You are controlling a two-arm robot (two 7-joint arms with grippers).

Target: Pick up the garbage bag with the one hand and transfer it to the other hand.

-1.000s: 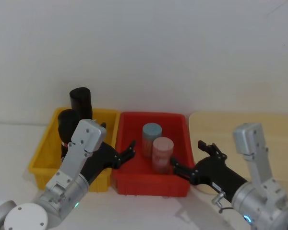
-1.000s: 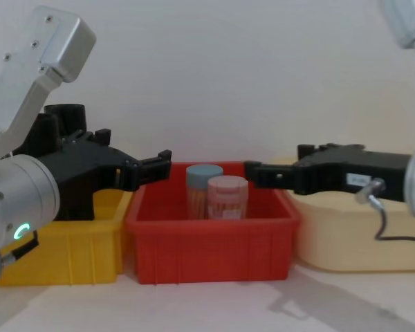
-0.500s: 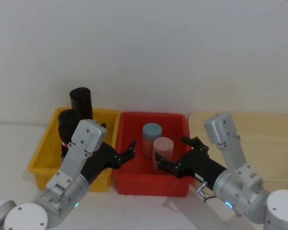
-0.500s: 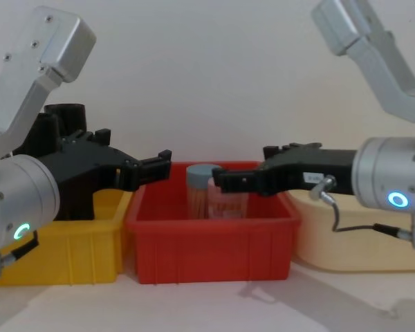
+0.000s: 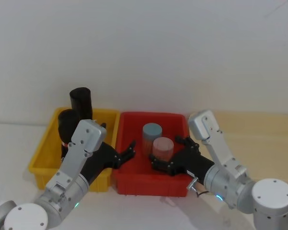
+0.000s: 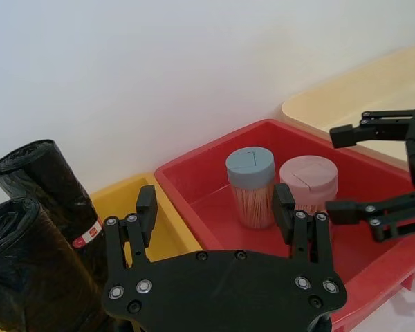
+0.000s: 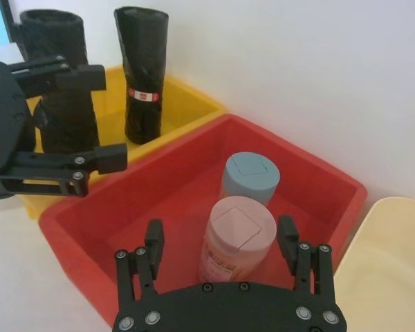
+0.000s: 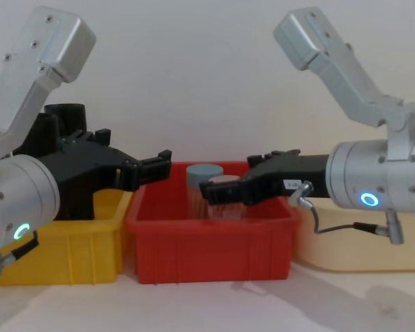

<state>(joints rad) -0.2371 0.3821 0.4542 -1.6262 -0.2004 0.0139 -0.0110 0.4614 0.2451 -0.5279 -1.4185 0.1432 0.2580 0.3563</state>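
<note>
The left claw (image 6: pixel 215 200) is black, on a shiny silver arm (image 8: pixel 48 41) with a green ring light (image 8: pixel 21 232). Behind it, the garbage bag (image 7: pixel 142 69) is crinkly black with a small red label. The other roll (image 7: pixel 55 83) is black too. Their bin (image 5: pixel 41 165) is yellow.

The right claw (image 7: pixel 220 238) is black, and its silver arm (image 8: pixel 346 62) glows with a blue ring light (image 8: pixel 366 200). Under it is a red bin (image 5: pixel 149 184), with a pink-lidded jar (image 7: pixel 238 225) and a blue-lidded jar (image 7: pixel 250 173). The tray (image 8: pixel 353 252) beside this claw is pale cream.
</note>
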